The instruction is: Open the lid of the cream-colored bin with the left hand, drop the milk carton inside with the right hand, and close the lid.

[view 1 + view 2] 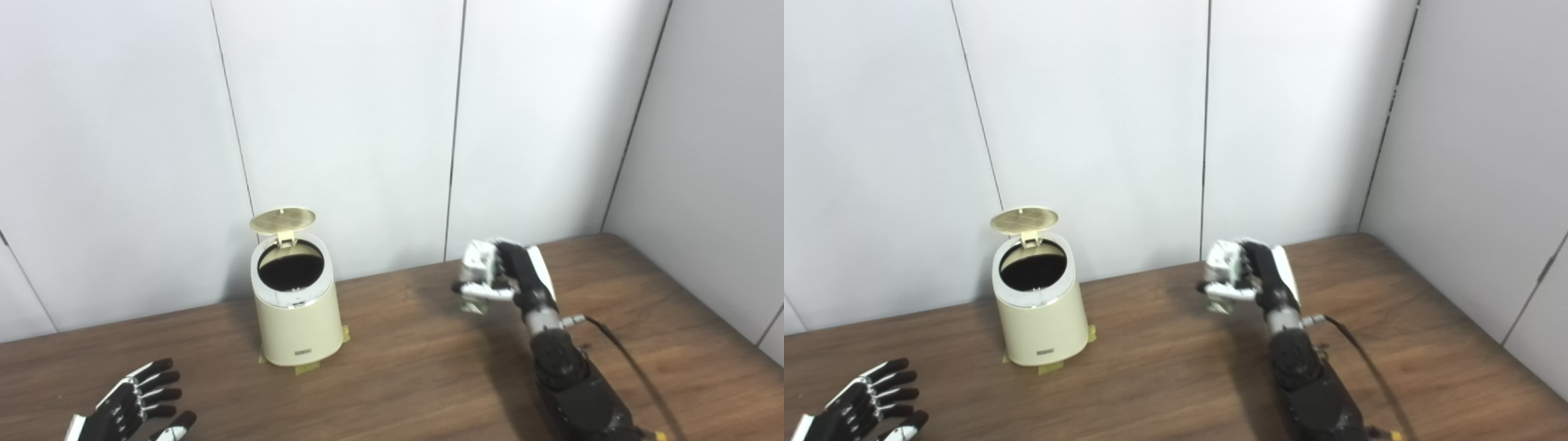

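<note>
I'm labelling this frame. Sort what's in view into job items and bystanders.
Job items: cream-colored bin, its lid standing open; milk carton held in the right hand; left hand, open, low at the table's near edge.

Bystanders: wooden table; tape tabs under the bin; white wall panels.

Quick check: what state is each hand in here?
Left hand: open, fingers spread, holding nothing.
Right hand: shut on the milk carton, mostly hidden.

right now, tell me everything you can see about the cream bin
The cream-colored bin is a small round can, plastic-looking, with a pale rim around a dark opening. Its round lid stands hinged up at the back, so it is open. It stands upright on the wooden table near the wall, yellowish tape at its base. Neither hand touches it.
</note>
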`<action>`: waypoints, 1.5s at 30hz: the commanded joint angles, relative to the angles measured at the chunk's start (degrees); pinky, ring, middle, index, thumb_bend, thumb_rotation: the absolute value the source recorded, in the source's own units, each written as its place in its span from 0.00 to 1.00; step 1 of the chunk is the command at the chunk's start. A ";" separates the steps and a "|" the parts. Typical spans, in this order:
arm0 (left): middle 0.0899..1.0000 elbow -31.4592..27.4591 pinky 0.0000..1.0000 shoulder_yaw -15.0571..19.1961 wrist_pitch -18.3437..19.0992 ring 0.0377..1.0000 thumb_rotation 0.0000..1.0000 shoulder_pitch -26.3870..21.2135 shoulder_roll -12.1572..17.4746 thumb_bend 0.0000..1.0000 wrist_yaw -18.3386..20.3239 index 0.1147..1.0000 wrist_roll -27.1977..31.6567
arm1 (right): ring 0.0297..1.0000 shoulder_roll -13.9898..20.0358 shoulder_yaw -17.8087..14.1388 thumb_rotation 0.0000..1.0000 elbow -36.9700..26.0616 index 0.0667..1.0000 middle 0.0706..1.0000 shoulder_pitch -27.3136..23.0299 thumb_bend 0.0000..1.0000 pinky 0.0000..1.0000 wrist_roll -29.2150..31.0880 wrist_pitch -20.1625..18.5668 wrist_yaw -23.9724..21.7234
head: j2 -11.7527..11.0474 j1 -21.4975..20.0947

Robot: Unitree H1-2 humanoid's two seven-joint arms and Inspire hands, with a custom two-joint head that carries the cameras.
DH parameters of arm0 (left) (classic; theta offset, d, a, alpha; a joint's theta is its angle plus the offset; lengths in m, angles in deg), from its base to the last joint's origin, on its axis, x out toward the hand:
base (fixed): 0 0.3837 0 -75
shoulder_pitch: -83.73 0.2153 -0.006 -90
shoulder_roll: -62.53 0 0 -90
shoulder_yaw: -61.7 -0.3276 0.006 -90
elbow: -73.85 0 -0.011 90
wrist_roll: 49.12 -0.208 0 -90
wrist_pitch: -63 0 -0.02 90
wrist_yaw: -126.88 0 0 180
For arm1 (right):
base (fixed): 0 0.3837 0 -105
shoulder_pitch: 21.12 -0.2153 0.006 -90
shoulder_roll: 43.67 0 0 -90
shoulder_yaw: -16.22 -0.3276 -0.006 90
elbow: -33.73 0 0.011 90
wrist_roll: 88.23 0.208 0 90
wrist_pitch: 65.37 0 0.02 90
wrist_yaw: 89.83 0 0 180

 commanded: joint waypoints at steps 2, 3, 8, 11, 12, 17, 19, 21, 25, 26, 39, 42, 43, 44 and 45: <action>0.72 -1.00 0.63 -0.18 -1.16 0.67 0.04 -1.18 -0.34 0.63 -0.63 0.74 -0.41 | 0.39 -0.41 0.61 0.00 -4.64 0.48 0.45 -4.55 0.52 0.33 -0.63 1.07 -1.04 | -0.02 0.85; 0.72 -1.04 0.63 -0.25 -1.03 0.67 0.04 -1.13 -0.56 0.64 -0.70 0.74 -0.47 | 0.39 -0.76 0.90 0.00 -4.87 0.48 0.45 -5.05 0.52 0.32 -1.00 1.41 -1.17 | -0.05 1.46; 0.71 -2.02 0.64 -0.66 0.55 0.67 0.02 -0.82 -1.84 0.65 -1.29 0.74 -1.34 | 0.38 -2.66 1.89 0.00 -7.05 0.48 0.45 -7.11 0.52 0.32 -0.91 0.64 -2.99 | -0.31 4.39; 0.71 -2.44 0.63 -0.92 1.54 0.67 0.02 -0.67 -2.75 0.66 -1.71 0.74 -1.98 | 0.39 -4.08 2.20 0.00 -9.10 0.48 0.46 -8.08 0.52 0.32 -0.15 -0.73 -4.81 | -0.49 6.41; 0.71 -2.40 0.64 -1.02 1.50 0.67 0.04 -0.66 -3.04 0.66 -1.75 0.74 -2.15 | 0.39 -4.70 2.58 0.00 -10.55 0.48 0.46 -8.34 0.52 0.32 -0.49 -2.52 -5.41 | -0.50 7.20; 0.72 -1.74 0.63 -1.56 0.50 0.67 0.08 -0.95 -4.30 0.68 -2.18 0.74 -3.04 | 0.38 -7.28 3.99 0.00 -13.24 0.49 0.44 -10.19 0.52 0.32 -1.03 -5.21 -6.87 | -0.63 10.27; 0.71 -1.43 0.62 -2.00 0.00 0.67 0.09 -1.11 -4.64 0.68 -2.58 0.74 -3.70 | 0.37 -8.11 4.28 0.00 -12.88 0.49 0.44 -11.05 0.52 0.31 0.00 -4.25 -8.08 | -0.67 11.31; 0.71 -1.57 0.62 -2.46 0.09 0.67 0.10 -1.14 -5.06 0.69 -3.02 0.74 -4.17 | 0.37 -9.03 4.69 0.00 -12.80 0.49 0.44 -11.90 0.52 0.31 0.01 -4.78 -8.63 | -0.68 12.50; 0.71 -1.84 0.61 -3.18 0.39 0.67 0.12 -1.23 -5.87 0.69 -3.76 0.74 -5.12 | 0.38 -10.57 5.86 0.00 -12.49 0.49 0.44 -13.49 0.52 0.32 -0.97 -5.55 -9.27 | -0.73 13.84; 0.71 -1.95 0.61 -3.36 0.55 0.67 0.12 -1.23 -6.08 0.69 -3.99 0.74 -5.38 | 0.38 -10.86 6.19 0.00 -12.26 0.49 0.44 -13.81 0.52 0.32 -1.21 -5.17 -9.43 | -0.74 14.25; 0.72 -3.10 0.64 -4.81 3.09 0.68 0.12 -1.52 -8.21 0.69 -5.00 0.75 -6.14 | 0.37 -14.38 7.71 0.00 -9.34 0.50 0.44 -15.59 0.51 0.30 -0.91 -2.34 -9.98 | -0.42 17.17; 0.72 -3.08 0.64 -5.00 3.08 0.69 0.12 -1.67 -8.38 0.69 -5.05 0.75 -6.42 | 0.37 -14.49 8.13 0.00 -8.16 0.50 0.44 -15.89 0.52 0.30 -1.31 -0.91 -9.99 | -0.33 17.39; 0.72 -3.14 0.64 -5.06 3.10 0.68 0.12 -1.69 -8.42 0.69 -5.06 0.75 -6.47 | 0.37 -14.51 8.34 0.00 -7.70 0.50 0.44 -16.05 0.52 0.30 -1.55 -0.49 -9.95 | -0.32 17.41; 0.71 -3.15 0.65 -5.11 3.06 0.68 0.12 -1.72 -8.46 0.69 -5.02 0.75 -6.38 | 0.37 -14.50 8.55 0.00 -7.07 0.50 0.44 -16.26 0.52 0.30 -1.75 0.13 -9.97 | -0.32 17.53; 0.71 -3.22 0.65 -5.16 3.12 0.68 0.11 -1.72 -8.54 0.69 -5.03 0.75 -6.33 | 0.37 -14.36 8.86 0.00 -6.35 0.50 0.44 -16.49 0.52 0.30 -2.25 0.94 -9.82 | -0.28 17.63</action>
